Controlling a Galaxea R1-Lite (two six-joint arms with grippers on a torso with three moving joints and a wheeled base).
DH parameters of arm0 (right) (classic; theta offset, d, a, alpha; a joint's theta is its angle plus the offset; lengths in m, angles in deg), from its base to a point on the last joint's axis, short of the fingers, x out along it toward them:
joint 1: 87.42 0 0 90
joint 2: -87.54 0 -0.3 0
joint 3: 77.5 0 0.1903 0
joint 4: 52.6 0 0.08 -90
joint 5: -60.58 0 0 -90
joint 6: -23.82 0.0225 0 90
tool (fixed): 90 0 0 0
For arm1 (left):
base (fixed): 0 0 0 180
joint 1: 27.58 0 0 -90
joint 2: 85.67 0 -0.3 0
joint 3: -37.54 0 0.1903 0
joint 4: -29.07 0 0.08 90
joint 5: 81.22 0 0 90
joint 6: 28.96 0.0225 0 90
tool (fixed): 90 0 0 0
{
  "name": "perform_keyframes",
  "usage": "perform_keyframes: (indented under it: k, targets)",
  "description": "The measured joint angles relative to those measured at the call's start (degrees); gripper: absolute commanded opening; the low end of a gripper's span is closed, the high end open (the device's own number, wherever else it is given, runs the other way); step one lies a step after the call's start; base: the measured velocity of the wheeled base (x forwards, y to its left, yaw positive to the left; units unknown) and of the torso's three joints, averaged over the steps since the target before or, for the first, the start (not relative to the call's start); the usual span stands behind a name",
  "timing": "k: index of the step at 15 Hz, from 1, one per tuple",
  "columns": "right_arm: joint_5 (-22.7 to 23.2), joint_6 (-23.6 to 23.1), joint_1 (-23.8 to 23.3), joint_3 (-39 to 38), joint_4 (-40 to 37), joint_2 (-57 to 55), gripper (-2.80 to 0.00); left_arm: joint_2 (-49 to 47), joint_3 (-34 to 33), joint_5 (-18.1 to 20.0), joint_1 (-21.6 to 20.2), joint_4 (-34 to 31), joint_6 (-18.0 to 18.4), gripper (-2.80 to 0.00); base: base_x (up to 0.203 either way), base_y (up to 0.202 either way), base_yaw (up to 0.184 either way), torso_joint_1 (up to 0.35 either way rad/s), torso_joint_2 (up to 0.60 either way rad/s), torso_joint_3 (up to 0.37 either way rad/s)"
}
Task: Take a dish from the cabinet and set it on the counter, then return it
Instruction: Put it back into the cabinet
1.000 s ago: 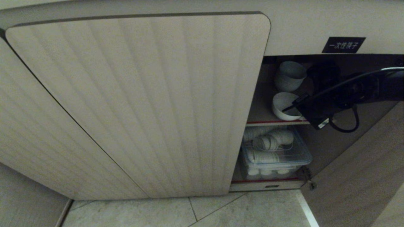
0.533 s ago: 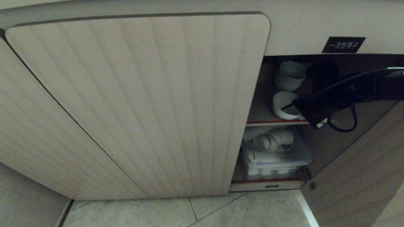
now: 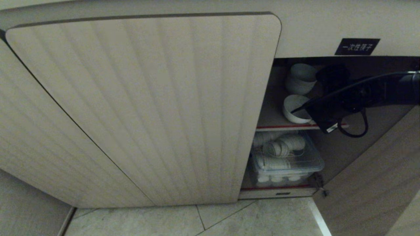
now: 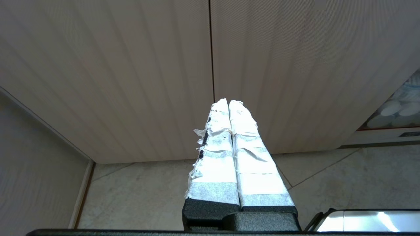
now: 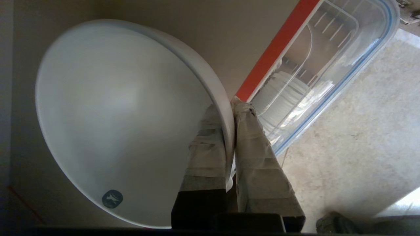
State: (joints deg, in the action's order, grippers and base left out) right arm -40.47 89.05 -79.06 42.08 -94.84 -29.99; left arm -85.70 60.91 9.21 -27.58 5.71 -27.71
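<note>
Dish first: the small plain white round bowl [image 3: 294, 109] sits on the upper shelf of the low beige cabinet [image 3: 328, 49], close to that shelf's red front edge [image 3: 279, 127] and toward its left side, just inside the opening. Its mouth faces outward and up, and a small dark round mark shows inside it near the rim in the right wrist view.

Far left, the left gripper [image 4: 228, 102] is parked low in front of the closed pale fluted doors [image 4: 131, 65], above the tiled floor [image 4: 137, 193]. Its two white-taped fingers [image 4: 215, 154] lie pressed together with nothing between them.

Next comes the large fluted round-cornered door [image 3: 147, 108], which covers most of the cabinet front.

Right of it, in the open compartment, a stack of similar white bowls [image 3: 300, 78] stands behind the dish at the back of the upper shelf. On the lower shelf a clear plastic lidded box [image 3: 288, 160] holds more white ware.

From the right edge the black right arm [image 3: 387, 90] reaches level into the opening, its wrist angled down toward the dish. The right gripper [image 5: 231, 101] is clamped on the dish's rim: one taped finger [image 5: 205, 147] lies inside the bowl, the other outside, the thin wall pinched between them. A black label with white lettering [image 3: 357, 46] sits on the panel above the opening.
</note>
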Motion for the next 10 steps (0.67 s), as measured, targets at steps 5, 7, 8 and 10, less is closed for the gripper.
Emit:
perform_keyframes:
  k: [5,7,8,10]
  targets:
    - [0.0,1.2,-0.1,0.5,3.0,-0.8,-2.80,0.0,0.0,0.0,0.0,0.0,0.0,-2.80,0.000,0.000,0.000,0.000,0.00,0.000]
    - [0.0,1.2,-0.2,1.0,3.2,-1.0,-2.80,0.0,0.0,0.0,0.0,0.0,0.0,-2.80,0.000,0.000,0.000,0.000,0.00,0.000]
    - [0.0,1.2,-0.2,1.2,3.2,-1.2,-2.80,0.0,0.0,0.0,0.0,0.0,0.0,-2.80,0.000,0.000,0.000,0.000,0.00,0.000]
    - [0.0,1.2,-0.2,1.2,3.0,-1.5,-2.80,0.0,0.0,0.0,0.0,0.0,0.0,-2.80,0.000,0.000,0.000,0.000,0.00,0.000]
